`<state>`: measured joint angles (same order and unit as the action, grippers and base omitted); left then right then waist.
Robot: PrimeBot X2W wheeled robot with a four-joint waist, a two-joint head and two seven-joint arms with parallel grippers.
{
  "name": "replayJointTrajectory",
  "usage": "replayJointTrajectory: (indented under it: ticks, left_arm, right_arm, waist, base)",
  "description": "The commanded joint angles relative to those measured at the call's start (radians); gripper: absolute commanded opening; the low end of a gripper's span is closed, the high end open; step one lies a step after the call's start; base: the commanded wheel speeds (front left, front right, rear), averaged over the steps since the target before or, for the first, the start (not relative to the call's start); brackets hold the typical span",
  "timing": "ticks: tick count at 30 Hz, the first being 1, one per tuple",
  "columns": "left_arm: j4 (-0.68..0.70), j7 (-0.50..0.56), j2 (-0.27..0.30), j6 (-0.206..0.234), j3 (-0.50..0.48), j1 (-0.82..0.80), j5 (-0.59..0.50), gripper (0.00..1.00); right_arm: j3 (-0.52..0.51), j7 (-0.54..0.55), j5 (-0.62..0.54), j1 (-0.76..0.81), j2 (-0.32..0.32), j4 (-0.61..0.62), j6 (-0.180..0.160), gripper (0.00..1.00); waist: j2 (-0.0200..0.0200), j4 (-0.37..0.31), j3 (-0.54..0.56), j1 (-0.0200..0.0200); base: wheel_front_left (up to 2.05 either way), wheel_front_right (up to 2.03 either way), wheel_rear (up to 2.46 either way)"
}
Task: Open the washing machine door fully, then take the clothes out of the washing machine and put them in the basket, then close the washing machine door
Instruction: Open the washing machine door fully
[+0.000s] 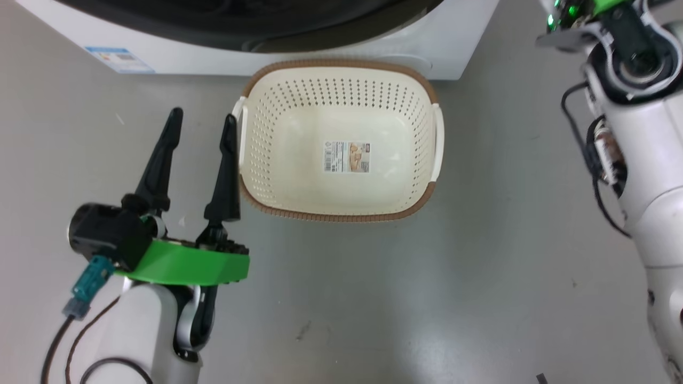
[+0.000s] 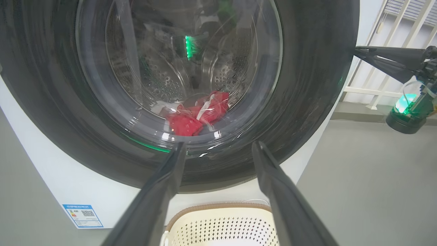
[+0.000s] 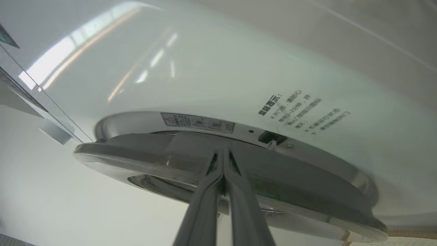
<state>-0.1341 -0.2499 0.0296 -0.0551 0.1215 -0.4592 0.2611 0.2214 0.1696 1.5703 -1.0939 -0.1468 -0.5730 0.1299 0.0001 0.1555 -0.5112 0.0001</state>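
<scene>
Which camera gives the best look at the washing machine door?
Left wrist view: the washing machine door faces it, black rim and glass nearly whole. Head view catches its lower rim; right wrist view sees it edge-on.

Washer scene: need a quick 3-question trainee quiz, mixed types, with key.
1. True or false: the left gripper is shut on the basket.
2. The red clothes are: A in the basket, B in the drum behind the door, C in the left gripper.
3. Fill in: the basket holds nothing but a ___ on its bottom.

Key: 1 false, the left gripper is open beside the basket; 2 B; 3 sticker.
</scene>
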Motion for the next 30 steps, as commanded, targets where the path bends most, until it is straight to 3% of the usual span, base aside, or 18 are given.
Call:
replayJointTrajectory:
  ticks: [1, 20, 30]
  left_arm:
    - [0.031, -0.012, 0.021, -0.008, -0.025, -0.017, 0.005, 1.0]
    - [0.043, -0.012, 0.021, -0.004, 0.002, -0.064, 0.009, 1.0]
    - [0.047, -0.012, 0.021, -0.004, -0.002, -0.06, 0.019, 1.0]
  right_arm:
    - [0.004, 0.007, 0.012, -0.023, 0.015, 0.024, 0.001, 0.0]
    - [0.037, 0.186, 0.027, -0.225, -0.007, -0.118, 0.001, 0.0]
    - [0.033, 0.275, 0.063, -0.219, -0.011, -0.081, 0.001, 0.0]
  waist:
    - [-0.0001, 0.017, -0.03, 0.0]
    - [-0.0001, 0.065, -0.11, -0.0001]
    - [-0.0001, 0.052, -0.099, -0.0001]
  base:
    - [0.0, 0.0, 0.0]
    - [0.0, 0.0, 0.0]
    - [0.0, 0.0, 0.0]
